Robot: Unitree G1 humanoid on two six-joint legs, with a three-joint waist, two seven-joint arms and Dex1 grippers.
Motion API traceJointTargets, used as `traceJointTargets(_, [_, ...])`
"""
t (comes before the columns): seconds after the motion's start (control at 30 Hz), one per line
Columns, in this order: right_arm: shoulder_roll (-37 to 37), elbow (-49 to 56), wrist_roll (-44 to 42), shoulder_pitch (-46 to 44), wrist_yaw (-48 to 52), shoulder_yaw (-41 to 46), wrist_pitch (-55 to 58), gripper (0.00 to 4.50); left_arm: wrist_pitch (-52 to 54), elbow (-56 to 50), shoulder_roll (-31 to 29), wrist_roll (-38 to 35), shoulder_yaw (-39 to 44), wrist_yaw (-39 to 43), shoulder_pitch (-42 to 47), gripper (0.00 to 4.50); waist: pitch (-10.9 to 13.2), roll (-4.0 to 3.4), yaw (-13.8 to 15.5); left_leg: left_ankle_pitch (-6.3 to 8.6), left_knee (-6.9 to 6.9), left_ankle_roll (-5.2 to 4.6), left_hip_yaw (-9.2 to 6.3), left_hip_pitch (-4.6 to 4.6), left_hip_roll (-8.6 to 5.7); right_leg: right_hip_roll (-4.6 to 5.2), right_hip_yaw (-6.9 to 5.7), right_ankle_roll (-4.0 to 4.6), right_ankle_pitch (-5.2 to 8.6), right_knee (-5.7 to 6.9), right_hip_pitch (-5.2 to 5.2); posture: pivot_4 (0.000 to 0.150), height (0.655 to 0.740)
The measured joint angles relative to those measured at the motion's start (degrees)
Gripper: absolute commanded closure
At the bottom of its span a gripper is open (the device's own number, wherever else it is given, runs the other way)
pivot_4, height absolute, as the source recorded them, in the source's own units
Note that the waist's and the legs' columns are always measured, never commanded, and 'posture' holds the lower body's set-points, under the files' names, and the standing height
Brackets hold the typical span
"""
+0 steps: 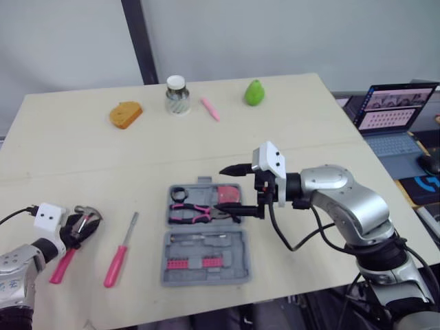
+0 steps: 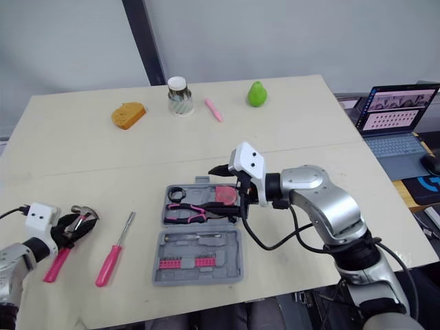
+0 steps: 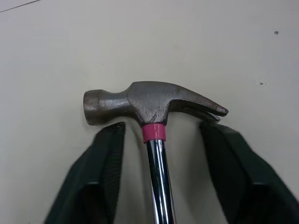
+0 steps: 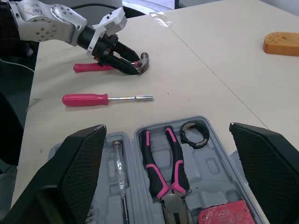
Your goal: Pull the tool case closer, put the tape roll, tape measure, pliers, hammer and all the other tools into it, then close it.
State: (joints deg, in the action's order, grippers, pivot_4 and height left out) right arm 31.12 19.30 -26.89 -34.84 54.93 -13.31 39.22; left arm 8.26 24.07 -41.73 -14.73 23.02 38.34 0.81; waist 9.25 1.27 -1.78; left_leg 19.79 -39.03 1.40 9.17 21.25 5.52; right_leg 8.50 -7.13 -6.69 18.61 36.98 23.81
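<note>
Two halves of the gray tool case (image 1: 240, 269) lie open flat near the front edge of the tabletop (image 1: 309, 124). In the half farther from the robot sit the black tape roll (image 4: 195, 134), the pink-handled pliers (image 4: 163, 163) and the red tape measure (image 4: 223, 214). The nearer half holds a slim screwdriver (image 4: 119, 165) and a row of pink bits (image 1: 199, 262). The right end effector (image 1: 221, 188) hovers above the case's right side, spread wide and holding nothing. To the left of the case, a pink-handled screwdriver (image 1: 120, 251) lies on the bare tabletop. Farther left lies the hammer (image 3: 149, 102). The left end effector (image 3: 162, 128) straddles its chrome shaft just below the head. Its fingers (image 3: 103, 168) stand open on either side of the shaft with a gap showing on each side. Along the far edge sit a slice of bread, a jar (image 1: 177, 95), a pink pen (image 1: 210, 108) and a green pear (image 1: 255, 92). A laptop (image 1: 395, 117) stands beyond the right edge.
</note>
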Motion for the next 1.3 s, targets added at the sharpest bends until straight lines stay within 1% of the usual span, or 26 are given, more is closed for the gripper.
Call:
traceJointTargets(0.4, [0.08,0.09,-0.01,0.35,-0.17,0.0,0.36,0.0,-1.31,2.2,-0.19,0.57,-0.61,0.04,1.48,3.36,0.0,-0.01,0.11,-0.01,-0.01,0.01,0.01,-0.03,0.0,0.0,0.0,0.0,0.0,0.03,0.0,0.15,0.74])
traceJointTargets(0.83, [0.16,1.0,-0.17,1.83,-0.55,0.0,1.08,0.0,-4.04,7.72,-0.2,0.63,-1.64,0.61,5.01,3.36,0.01,-0.03,0.32,-0.03,-0.03,0.04,0.0,-0.06,0.0,0.01,0.0,0.0,0.0,0.04,-0.01,0.15,0.74])
traceJointTargets(0.97, [0.28,1.63,-0.47,1.85,-0.49,0.0,1.19,0.0,-4.76,8.59,-0.19,0.84,-1.71,0.38,5.54,4.48,0.02,-0.06,0.29,-0.03,-0.02,0.04,0.0,-0.07,0.01,0.01,-0.01,0.0,0.0,0.04,-0.01,0.15,0.74])
traceJointTargets(1.3, [1.71,3.04,-1.79,2.47,-0.46,0.19,1.26,0.0,-9.76,15.05,-0.44,1.48,-2.89,1.79,8.6,4.48,-0.06,-0.47,0.38,-0.07,-0.02,0.06,-0.02,-0.11,0.01,0.01,-0.03,0.0,0.0,0.0,-0.01,0.15,0.74])
